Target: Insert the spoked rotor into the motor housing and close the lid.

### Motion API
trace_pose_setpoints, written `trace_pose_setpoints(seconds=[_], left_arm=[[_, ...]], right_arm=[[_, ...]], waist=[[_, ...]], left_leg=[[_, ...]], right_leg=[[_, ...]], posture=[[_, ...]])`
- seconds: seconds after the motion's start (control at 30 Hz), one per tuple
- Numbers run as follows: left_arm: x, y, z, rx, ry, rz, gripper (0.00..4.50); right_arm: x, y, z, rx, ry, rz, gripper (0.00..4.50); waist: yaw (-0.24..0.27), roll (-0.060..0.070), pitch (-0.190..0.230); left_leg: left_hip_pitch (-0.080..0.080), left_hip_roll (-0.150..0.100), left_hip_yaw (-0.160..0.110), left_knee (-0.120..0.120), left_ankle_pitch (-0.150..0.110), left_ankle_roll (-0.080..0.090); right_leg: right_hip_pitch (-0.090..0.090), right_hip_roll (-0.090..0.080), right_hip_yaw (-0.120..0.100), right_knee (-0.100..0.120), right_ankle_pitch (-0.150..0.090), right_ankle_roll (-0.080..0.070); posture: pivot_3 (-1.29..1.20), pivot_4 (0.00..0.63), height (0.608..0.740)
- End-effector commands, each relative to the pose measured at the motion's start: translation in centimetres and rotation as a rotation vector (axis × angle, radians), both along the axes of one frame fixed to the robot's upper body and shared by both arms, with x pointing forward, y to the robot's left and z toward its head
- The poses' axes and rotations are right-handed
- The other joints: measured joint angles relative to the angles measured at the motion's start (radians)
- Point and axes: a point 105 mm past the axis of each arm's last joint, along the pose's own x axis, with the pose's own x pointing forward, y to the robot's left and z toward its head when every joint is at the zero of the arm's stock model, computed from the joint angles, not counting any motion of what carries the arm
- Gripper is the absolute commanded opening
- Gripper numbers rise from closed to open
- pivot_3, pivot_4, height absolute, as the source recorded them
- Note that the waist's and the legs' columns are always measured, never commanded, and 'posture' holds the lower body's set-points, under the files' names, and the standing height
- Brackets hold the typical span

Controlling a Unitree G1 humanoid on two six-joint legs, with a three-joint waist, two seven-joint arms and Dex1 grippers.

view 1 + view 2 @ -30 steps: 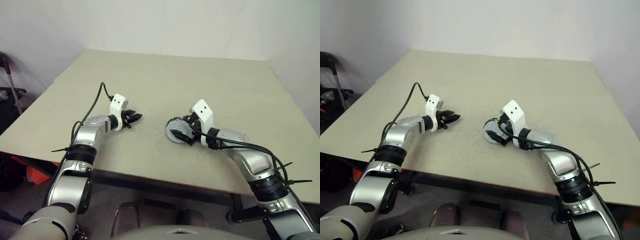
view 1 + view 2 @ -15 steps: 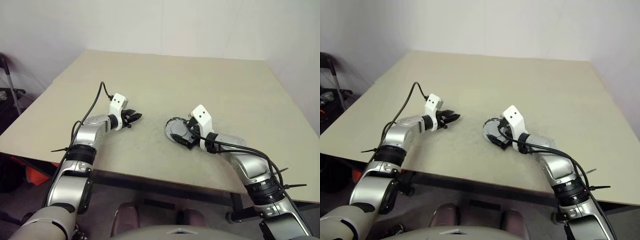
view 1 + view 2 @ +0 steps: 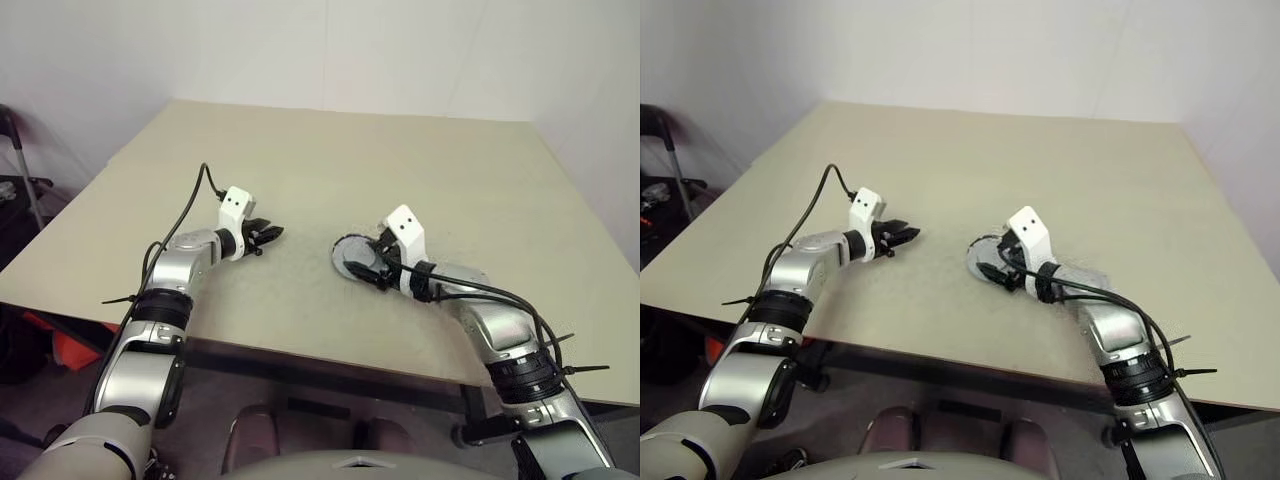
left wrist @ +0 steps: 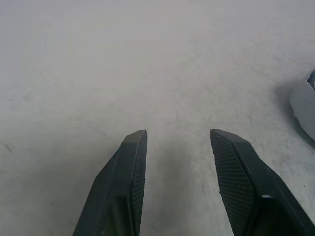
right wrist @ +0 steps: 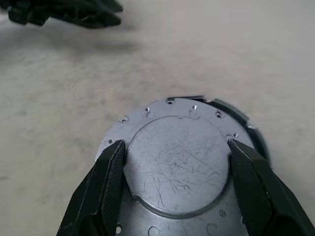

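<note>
Your right gripper (image 5: pixel 176 146) stands over the lid (image 5: pixel 177 172), jaws spread, one black finger (image 5: pixel 110 182) laid along each side of the disc's raised round centre. The lid lies on top of the motor housing, scratched grey metal with small holes around its flange, and it reaches from between the fingers out past their tips. Just beyond its far edge, ahead of the fingertips, you can make out a dark, segmented rim; this is the motor housing (image 5: pixel 231 107) under the lid.

Your left gripper (image 4: pixel 177 133) hangs with its jaws parted and nothing between them, only bare tabletop below and ahead of the fingertips. From that wrist you catch the grey edge of the lid off to the side of the right-hand finger, well apart from it. In the head views the two grippers point toward each other across a stretch of open table, the left one's tips near the surface
</note>
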Motion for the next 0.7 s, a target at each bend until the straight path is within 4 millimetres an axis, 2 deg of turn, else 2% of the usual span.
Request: trace_pose_setpoints(seconds=[0.03,0.4,0.7], left_arm=[[0.4,0.2,1.4,-0.004,-0.052,0.006,2.17],[0.4,0.2,1.5,-0.004,-0.053,0.007,2.17],[0.3,0.2,1.4,0.0,-0.05,0.005,2.17]], right_arm=[[0.7,0.4,4.5,0.062,-0.123,0.011,3.16],[1.3,-0.2,0.8,-0.017,-0.051,-0.04,3.16],[1.8,-0.4,0.6,-0.015,-0.049,-0.068,3.16]], waist=[[0.0,0.0,0.0],[0.0,0.0,0.0],[-0.001,0.0,0.0]], left_leg=[[0.0,0.0,0.0,0.0,0.0,0.0],[-0.001,0.0,0.0,0.0,0.0,0.001],[0.0,0.0,0.0,0.0,0.0,0.001]], right_leg=[[0.0,0.0,0.0,0.0,0.0,0.0],[-0.001,0.0,0.0,-0.001,0.0,0.0],[0.0,0.0,0.0,0.0,0.0,0.0]], posture=[[0.0,0.0,0.74],[0.0,0.0,0.74],[0.0,0.0,0.74]])
